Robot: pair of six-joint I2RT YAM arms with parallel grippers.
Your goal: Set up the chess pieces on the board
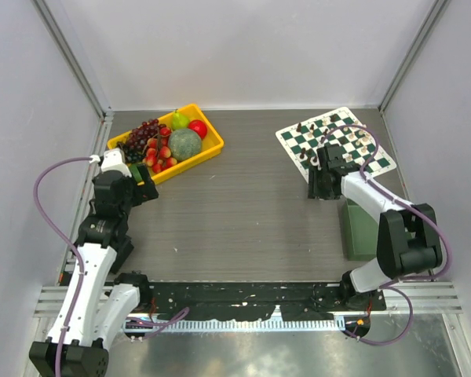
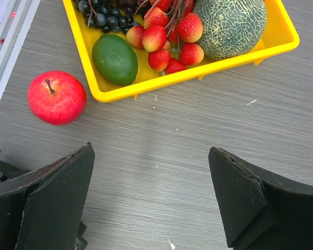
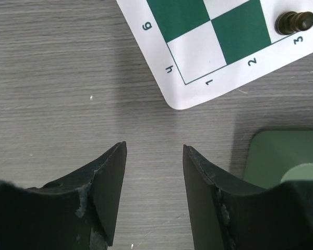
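Observation:
The green and white checkered board (image 1: 337, 141) lies at the far right of the table, with several small chess pieces (image 1: 365, 145) standing on it. In the right wrist view the board's near corner (image 3: 198, 52) shows, with one dark piece (image 3: 295, 22) on a white square at its edge. My right gripper (image 1: 323, 187) hovers over bare table just off that corner. Its jaws (image 3: 154, 148) stand open and part-way narrowed, with nothing between them. At the left, my left gripper (image 1: 145, 187) is wide open and empty (image 2: 151, 153) over bare table.
A plain green tray (image 1: 359, 228) lies right of the right gripper, and its corner (image 3: 287, 156) shows in the right wrist view. A yellow bin (image 1: 212, 149) of toy fruit stands at the back left. A red apple (image 2: 56, 97) lies on the table beside it.

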